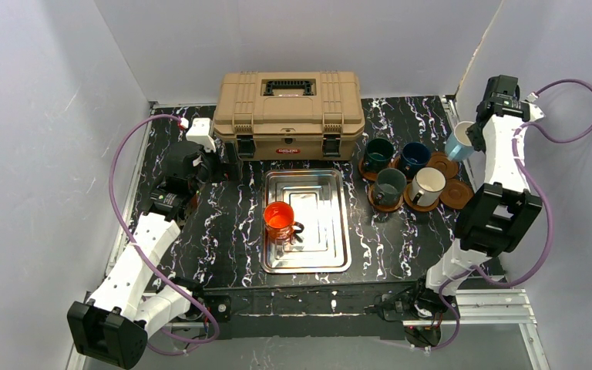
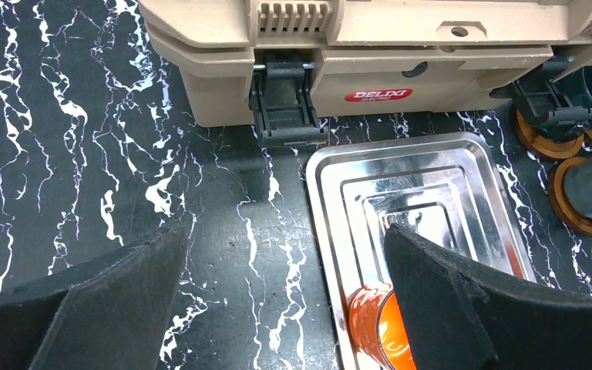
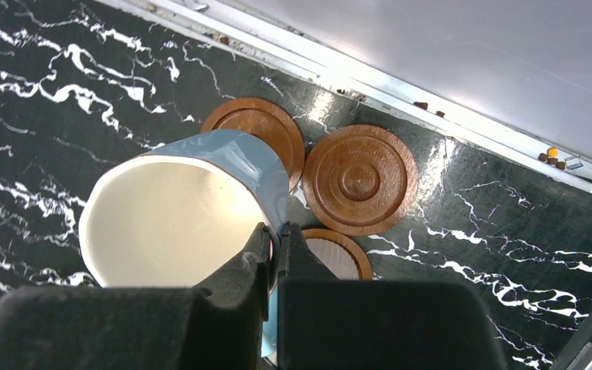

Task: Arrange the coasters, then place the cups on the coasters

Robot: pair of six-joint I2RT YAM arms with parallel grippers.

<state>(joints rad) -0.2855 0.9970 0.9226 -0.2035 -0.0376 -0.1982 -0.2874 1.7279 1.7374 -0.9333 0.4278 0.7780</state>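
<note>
Your right gripper (image 3: 274,248) is pinched shut on the rim of a pale-blue ceramic mug with a cream inside (image 3: 173,220), one finger in and one out to carry it by its wall. It is at the right of the top view, near two bare round brown grooved coasters (image 3: 360,179), likely so it can go down on one. Your left gripper (image 2: 285,293) hangs open and empty at left, near the shiny rectangular steel tray (image 1: 331,239). You have six mugs: the held one, an orange mug (image 1: 279,216) in the tray, and a dark teal mug (image 1: 378,150), navy mug (image 1: 415,154), grey-green mug (image 1: 391,183) and cream-white mug (image 1: 429,183) clustered right of centre; six coasters show.
</note>
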